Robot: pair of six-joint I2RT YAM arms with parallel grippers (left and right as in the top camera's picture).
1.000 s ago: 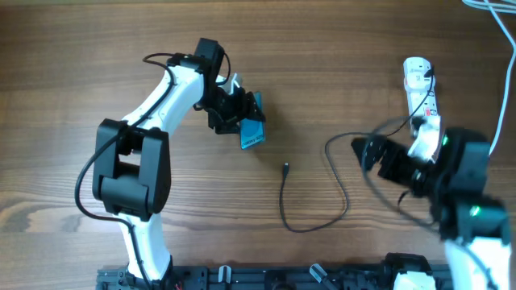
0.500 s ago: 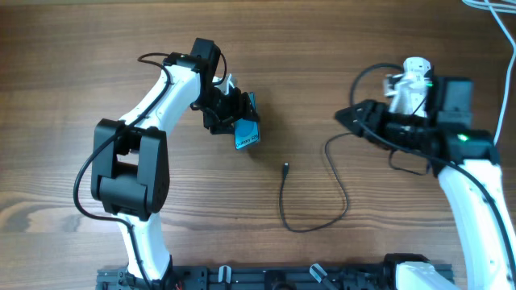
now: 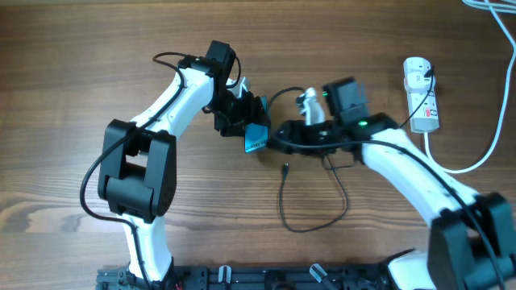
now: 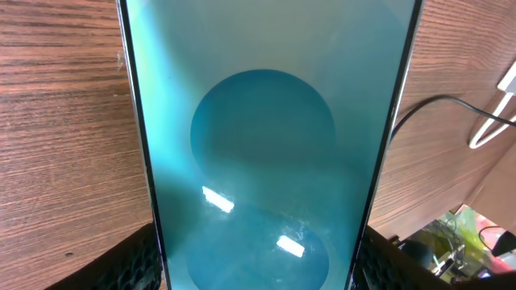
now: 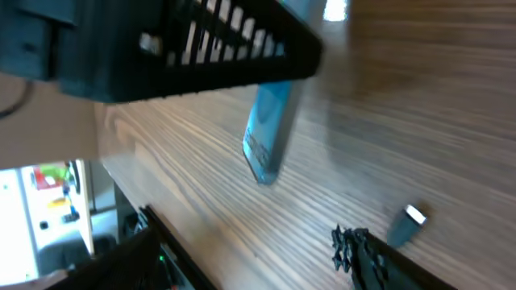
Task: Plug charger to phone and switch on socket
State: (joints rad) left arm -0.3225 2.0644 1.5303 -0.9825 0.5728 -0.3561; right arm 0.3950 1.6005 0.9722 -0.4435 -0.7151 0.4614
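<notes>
The phone (image 3: 255, 138), teal-screened, hangs tilted above the table with my left gripper (image 3: 244, 119) shut on it. In the left wrist view the phone (image 4: 270, 145) fills the frame and dark fingers (image 4: 133, 266) press both of its long edges. My right gripper (image 3: 274, 143) reaches in from the right, just beside the phone's lower end, and stands open and empty. The right wrist view shows the phone (image 5: 268, 133) edge-on and the charger's plug tip (image 5: 406, 222) lying by one finger (image 5: 371, 258). The charger (image 3: 285, 169) lies loose, its black cable looping below. The white socket (image 3: 421, 97) is at the far right.
A thicker white cable (image 3: 484, 137) curves along the table's right edge from the socket. The black charger cable's loop (image 3: 310, 228) lies on the wood in front of the right arm. The left gripper's body (image 5: 161, 40) looms over the right wrist view.
My right arm has swung from beside the socket to the centre, ending next to the phone. The left arm has carried the phone slightly rightward.
</notes>
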